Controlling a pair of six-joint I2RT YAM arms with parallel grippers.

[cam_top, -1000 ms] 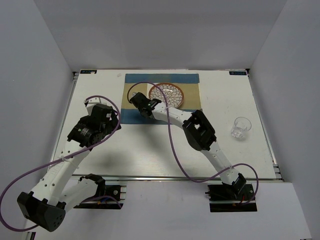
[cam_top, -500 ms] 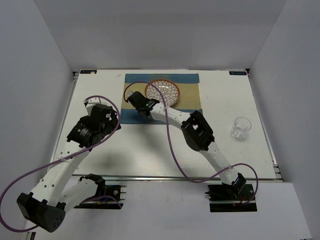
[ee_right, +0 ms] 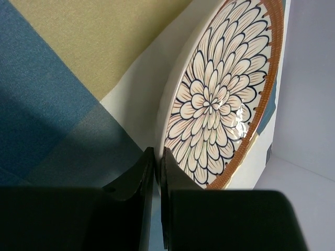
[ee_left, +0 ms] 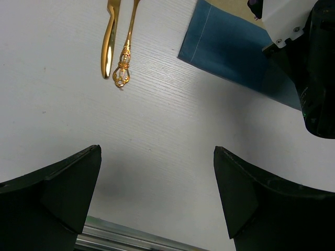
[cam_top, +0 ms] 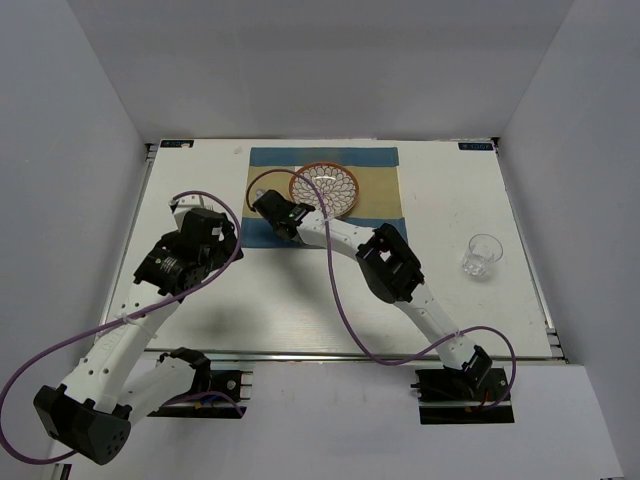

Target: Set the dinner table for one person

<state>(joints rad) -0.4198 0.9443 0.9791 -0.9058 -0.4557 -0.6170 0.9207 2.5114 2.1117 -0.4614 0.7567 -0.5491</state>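
Dinner table [cam_top: 280, 310], long axis left-to-right

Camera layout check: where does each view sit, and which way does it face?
Top external: above, behind the bases, looking down on the dinner table; left arm, right arm, plate, glass show.
Left wrist: on the left arm, facing down at table and gold cutlery; open left gripper frames the bottom.
Right wrist: looks along the right gripper, shut on the plate rim.
Shared: the placemat appears in all three.
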